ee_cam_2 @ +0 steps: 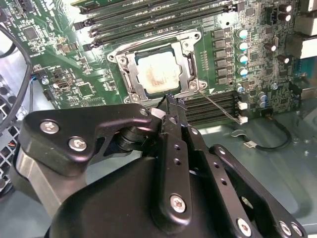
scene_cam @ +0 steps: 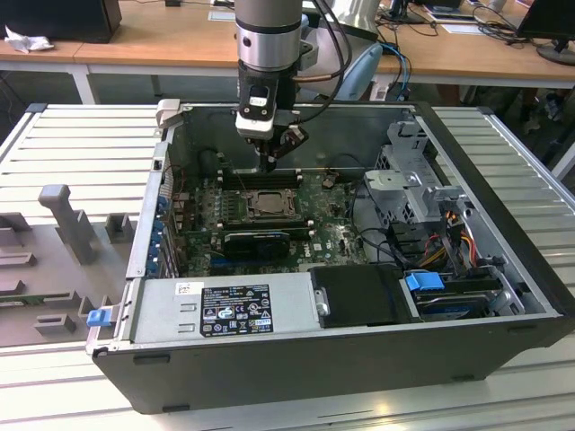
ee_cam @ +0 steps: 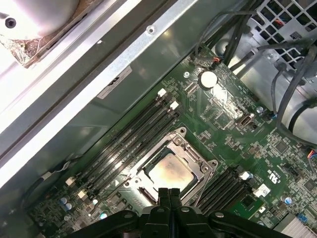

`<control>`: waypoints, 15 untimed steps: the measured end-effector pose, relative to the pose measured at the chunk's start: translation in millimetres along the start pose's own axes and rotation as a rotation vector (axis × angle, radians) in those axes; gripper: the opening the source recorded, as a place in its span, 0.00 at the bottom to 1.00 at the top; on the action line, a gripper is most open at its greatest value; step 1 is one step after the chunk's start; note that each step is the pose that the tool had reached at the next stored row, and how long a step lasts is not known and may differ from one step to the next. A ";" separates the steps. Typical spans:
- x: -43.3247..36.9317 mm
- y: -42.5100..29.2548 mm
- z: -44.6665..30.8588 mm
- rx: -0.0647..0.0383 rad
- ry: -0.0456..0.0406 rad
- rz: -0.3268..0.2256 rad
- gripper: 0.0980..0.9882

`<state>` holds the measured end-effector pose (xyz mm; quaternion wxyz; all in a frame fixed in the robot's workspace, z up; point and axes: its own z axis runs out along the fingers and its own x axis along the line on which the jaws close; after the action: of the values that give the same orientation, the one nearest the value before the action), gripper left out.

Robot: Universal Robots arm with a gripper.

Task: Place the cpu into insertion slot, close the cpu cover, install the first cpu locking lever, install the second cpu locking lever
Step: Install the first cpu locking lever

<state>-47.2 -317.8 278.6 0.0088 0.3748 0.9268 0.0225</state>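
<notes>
The cpu [ee_cam_2: 157, 74] lies flat in the slot [ee_cam_2: 134, 79] near the middle of the board [ee_cam_2: 64, 79], its pale metal top showing through the square window of the cover [ee_cam_2: 124, 68], which is folded down over it. The slot sits between two banks of long memory slots [ee_cam_2: 158, 15]. A thin wire lever [ee_cam_2: 218, 105] juts from one corner of the slot and runs out across the nearer bank towards the board's edge.

The gripper [ee_cam_2: 171, 101] hangs just beside the slot, at the side where that lever starts, its tip over the cover's edge; whether it touches the metal cannot be told. Its two black fingers are pressed together and carry nothing. In the first wrist view the joined fingertips stand right at the edge of the cover, the cpu just past them.

From the room, the arm [scene_cam: 268, 36] reaches straight down into the open case [scene_cam: 503, 233], which lies on its side on a ribbed metal table [scene_cam: 81, 144]. The gripper comes down at the far edge of the slot, towards the case's back wall. A long black card [scene_cam: 260, 241] sits on the board just on the near side of the slot.
</notes>
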 end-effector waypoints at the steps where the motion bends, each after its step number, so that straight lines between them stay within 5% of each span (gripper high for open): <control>1: 0.0 0.0 0.0 0.000 0.0004 -0.007 0.01; 15: 0.0 0.0 0.0 0.000 0.0051 -0.107 0.01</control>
<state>-47.2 -317.8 278.7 0.0076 0.3249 0.9454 0.0229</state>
